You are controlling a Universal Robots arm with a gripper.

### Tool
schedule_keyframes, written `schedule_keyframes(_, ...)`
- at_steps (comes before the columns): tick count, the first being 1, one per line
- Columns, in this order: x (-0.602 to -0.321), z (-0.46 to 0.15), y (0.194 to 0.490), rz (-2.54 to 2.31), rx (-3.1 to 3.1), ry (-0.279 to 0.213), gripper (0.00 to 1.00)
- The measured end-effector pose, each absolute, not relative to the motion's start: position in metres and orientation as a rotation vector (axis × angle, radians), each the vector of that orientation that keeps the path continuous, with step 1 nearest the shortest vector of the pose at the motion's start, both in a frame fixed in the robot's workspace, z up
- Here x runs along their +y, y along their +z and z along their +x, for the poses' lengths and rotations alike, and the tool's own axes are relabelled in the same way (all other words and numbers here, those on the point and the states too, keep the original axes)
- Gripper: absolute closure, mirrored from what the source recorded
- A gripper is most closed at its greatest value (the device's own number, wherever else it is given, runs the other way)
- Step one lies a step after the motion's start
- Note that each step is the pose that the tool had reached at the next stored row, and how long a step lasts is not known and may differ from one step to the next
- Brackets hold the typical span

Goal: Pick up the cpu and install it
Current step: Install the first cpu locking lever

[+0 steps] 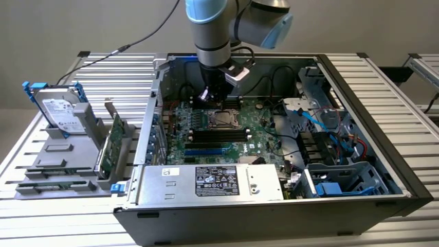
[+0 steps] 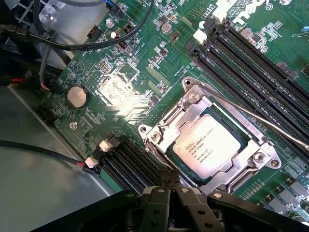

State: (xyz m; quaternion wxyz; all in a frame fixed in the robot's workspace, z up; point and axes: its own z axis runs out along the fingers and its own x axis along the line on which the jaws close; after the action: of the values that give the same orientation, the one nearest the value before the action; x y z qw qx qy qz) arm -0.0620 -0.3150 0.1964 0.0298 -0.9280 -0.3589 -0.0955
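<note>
While the arm hangs over the open PC case (image 1: 384,170), its gripper (image 1: 214,98) sits low above the motherboard (image 1: 257,134) with the jaws closed and nothing between them; the wrist view shows the fingertips (image 2: 170,186) pressed together. The cpu (image 2: 212,147) is already lying flat inside its socket frame (image 2: 190,104) in the middle of the board, just beside the gripper tip, with black RAM slots (image 2: 260,63) flanking it. Off at roughly 9 o'clock from the case, a hard drive (image 1: 60,110) stands upright in a grey holder rack (image 1: 61,154).
</note>
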Motion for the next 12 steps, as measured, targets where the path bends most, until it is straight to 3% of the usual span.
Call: schedule_keyframes(12,-0.3137,-0.0612,0.1937,-2.858,-1.118,-0.293,0.89)
